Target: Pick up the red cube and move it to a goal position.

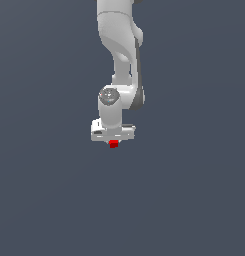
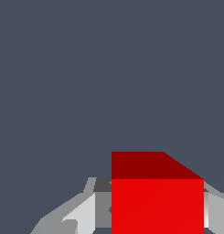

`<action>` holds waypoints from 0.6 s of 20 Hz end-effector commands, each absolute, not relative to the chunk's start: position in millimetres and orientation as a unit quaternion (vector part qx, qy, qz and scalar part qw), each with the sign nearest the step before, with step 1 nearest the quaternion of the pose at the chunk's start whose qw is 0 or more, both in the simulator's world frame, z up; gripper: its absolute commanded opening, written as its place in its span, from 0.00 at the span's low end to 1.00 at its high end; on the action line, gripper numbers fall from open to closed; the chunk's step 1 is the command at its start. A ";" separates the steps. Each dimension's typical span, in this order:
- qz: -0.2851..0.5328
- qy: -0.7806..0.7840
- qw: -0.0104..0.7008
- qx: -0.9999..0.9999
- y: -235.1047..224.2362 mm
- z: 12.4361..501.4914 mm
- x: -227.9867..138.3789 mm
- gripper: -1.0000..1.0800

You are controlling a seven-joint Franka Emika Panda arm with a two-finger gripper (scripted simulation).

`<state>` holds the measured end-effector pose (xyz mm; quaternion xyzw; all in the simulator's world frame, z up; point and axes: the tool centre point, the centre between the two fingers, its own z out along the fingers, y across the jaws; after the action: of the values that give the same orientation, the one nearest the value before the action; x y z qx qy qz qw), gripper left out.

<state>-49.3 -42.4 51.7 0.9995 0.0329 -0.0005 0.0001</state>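
A: Start close in. What does the wrist view give you?

B: The red cube (image 2: pixel 157 201) fills the near part of it, seated between the pincer (image 2: pixel 150 210) fingers (image 2: pixel 83 212), which press in on it from either side. So the pincer is closed on the cube.

A: And further back?

B: Only plain grey tabletop (image 2: pixel 86 68), with no goal marker that I can find.

A: What does the exterior view add?

B: It shows the lower part of the white arm (image 1: pixel 119 45) reaching down, the pincer (image 1: pixel 113 142) under its wrist, and the red cube (image 1: pixel 113 144) as a small speck just below the hand. The fingers themselves are too small to make out there. Whether the cube is touching the tabletop (image 1: pixel 44 200) or raised off it, I cannot tell from either view.

A: So which step is this?

B: I judge the grasp is made and the carry is at hand. The next move calls for a firm hold while the arm travels to the goal, which neither view shows.
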 end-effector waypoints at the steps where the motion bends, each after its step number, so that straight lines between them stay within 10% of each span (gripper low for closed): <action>1: 0.000 0.033 0.000 0.999 -37.9 61.5 -34.1 0.00; 12: 0.000 0.033 0.000 0.999 -18.4 104.5 37.5 0.00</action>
<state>28.2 -20.8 98.6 0.9994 0.0332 -0.0001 0.0001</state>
